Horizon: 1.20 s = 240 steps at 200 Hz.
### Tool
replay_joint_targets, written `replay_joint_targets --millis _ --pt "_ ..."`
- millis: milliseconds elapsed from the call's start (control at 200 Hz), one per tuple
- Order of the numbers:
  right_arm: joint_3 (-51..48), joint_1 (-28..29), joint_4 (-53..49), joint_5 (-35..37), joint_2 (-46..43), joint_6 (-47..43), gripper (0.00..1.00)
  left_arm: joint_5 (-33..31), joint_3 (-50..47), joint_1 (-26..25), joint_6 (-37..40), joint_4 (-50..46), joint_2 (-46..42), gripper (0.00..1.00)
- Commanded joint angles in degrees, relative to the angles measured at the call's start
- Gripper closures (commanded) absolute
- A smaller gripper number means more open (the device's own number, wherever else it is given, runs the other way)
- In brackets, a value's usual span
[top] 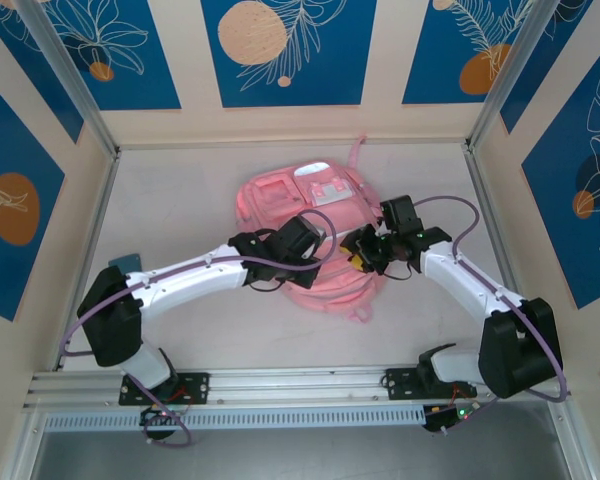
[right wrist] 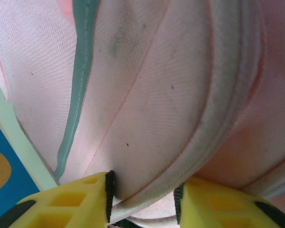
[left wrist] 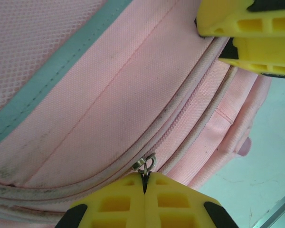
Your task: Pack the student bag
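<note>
Now student bag point(top: 280, 200) lies lengthwise near-to-far, L hand point(left wrist: 145, 183) pinching zip pull point(left wrist: 145, 165), R hand point(right wrist: 142, 195) closing on its fabric.

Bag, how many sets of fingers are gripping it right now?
1. The left fingers are shut on the zipper pull along the bag's zip. The right fingers are still closing on a fold of fabric on its right side.

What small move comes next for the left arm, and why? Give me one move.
Probably draw the zipper pull slowly along the closed zip track to start opening the student bag. The left gripper has its fingers shut on the pull, and the right gripper is closing on a fold of the bag's fabric nearby, which should keep the track taut.
</note>
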Motion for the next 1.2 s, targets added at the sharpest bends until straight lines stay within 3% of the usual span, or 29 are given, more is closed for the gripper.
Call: replay_joint_targets --millis 0,115,450,725,1000,1125,1195 --pt "1.3 0.4 -1.2 1.4 0.6 -0.3 0.69 -3.4 2.3 -0.3 1.8 -3.1 -0.2 1.00" --pt "1.8 0.6 -3.7 6.7 -0.2 -3.2 0.78 -4.6 2.7 0.9 5.3 -7.7 -1.1 1.00" --pt "3.3 0.6 -5.9 9.9 -0.4 -5.4 0.80 -3.9 -0.4 9.9 10.6 -10.5 -3.0 1.00" --pt "3.1 1.2 -1.5 3.6 1.3 -6.1 0.81 -3.6 0.8 17.1 10.9 -6.0 -1.0 1.00" --pt "2.8 6.4 7.8 -2.5 5.6 -1.8 0.80 -3.9 4.0 21.9 8.9 -4.8 2.4 1.00" --pt "2.9 9.1 12.9 -2.9 6.6 0.5 0.76 -4.8 4.6 23.6 6.8 -4.9 2.1 0.82" --pt "3.2 10.0 14.2 -3.1 6.8 0.3 0.71 -5.6 4.4 24.6 5.3 -4.7 0.9 0.67"
